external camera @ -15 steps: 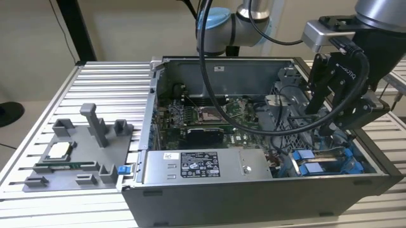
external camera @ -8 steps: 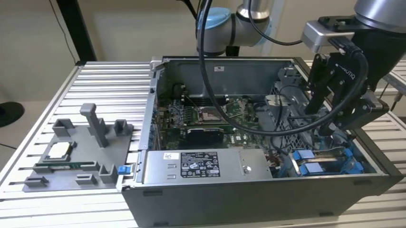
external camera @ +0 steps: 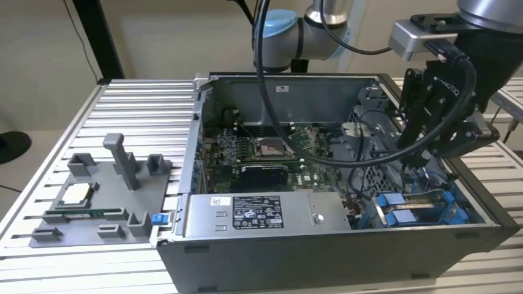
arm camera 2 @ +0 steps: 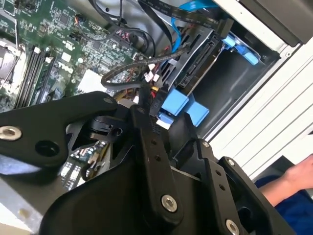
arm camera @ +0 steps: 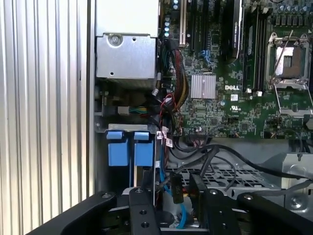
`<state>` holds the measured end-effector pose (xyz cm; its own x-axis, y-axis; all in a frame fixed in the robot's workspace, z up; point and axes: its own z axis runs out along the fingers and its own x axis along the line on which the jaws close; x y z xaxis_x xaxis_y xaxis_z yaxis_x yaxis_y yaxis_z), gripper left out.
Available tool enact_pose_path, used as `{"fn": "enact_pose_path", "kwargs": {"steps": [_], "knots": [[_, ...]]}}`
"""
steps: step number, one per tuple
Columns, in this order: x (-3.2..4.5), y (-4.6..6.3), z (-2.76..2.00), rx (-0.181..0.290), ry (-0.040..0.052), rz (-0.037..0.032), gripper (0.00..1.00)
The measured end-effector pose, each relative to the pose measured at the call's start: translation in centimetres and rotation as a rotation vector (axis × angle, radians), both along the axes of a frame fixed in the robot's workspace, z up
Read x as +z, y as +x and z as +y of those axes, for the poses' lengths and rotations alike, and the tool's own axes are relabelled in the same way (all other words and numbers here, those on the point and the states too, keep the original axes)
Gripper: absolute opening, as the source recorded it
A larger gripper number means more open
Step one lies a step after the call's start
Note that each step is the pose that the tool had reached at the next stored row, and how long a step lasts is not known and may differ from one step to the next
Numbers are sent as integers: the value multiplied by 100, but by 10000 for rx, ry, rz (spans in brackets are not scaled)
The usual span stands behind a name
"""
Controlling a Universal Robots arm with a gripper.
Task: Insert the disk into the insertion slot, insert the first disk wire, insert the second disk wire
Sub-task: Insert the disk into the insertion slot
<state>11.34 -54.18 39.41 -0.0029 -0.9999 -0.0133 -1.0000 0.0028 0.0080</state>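
The blue-framed disk [arm camera 2: 193, 66] lies flat inside the blue-railed insertion slot [external camera: 445, 211].

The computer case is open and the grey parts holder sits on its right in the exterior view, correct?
No. The exterior view shows the grey parts holder on the exterior view's left of the open computer case, not its right.

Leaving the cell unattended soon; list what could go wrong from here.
1. Loose black wires loop right beside the hand near the slot; they might snag if it moves.
2. A person's sleeve is at the edge of the table in the second wrist view; an outward swing might hit it.
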Motion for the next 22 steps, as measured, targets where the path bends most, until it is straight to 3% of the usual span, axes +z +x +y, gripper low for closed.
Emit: {"fn": "enact_pose_path", "kwargs": {"steps": [1,4,7,10,14,17,22], "knots": [[5,0,9,21,-40,-63,100],[1,-9,60,57,-217,-342,100],[-14,-31,109,57,-242,-376,100],[-45,-40,114,57,-241,-397,100],[-79,-41,115,56,-290,-498,100],[-79,-41,114,58,-339,-546,100],[-51,-42,115,57,-343,-571,100]]}}
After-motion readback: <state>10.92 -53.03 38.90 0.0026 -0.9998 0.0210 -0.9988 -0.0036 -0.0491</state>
